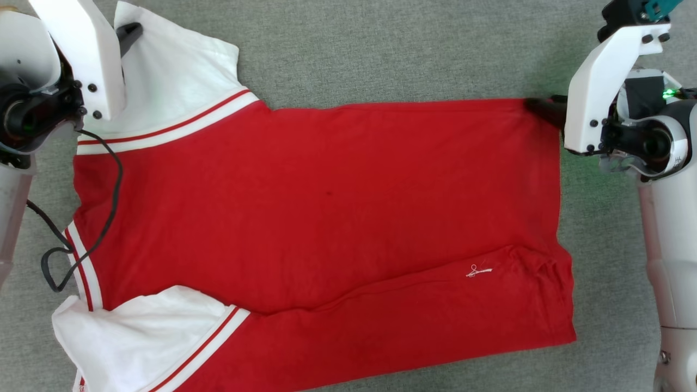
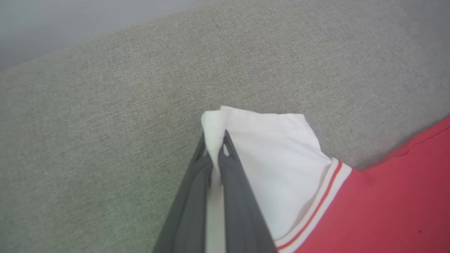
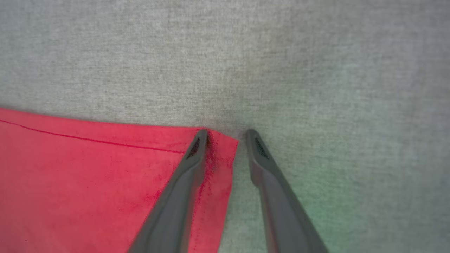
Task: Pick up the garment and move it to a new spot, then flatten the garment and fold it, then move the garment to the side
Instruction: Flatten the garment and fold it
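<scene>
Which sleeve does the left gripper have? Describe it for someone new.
On the grey cloth lies a red shirt, sleeves to the robot's left. Its far sleeve, white with red-striped trim, is the one. Unlike the near sleeve, its tip is pinched in the shut left gripper.

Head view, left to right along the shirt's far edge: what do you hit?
left gripper → white sleeve → striped trim → red shirt body → right gripper
</scene>
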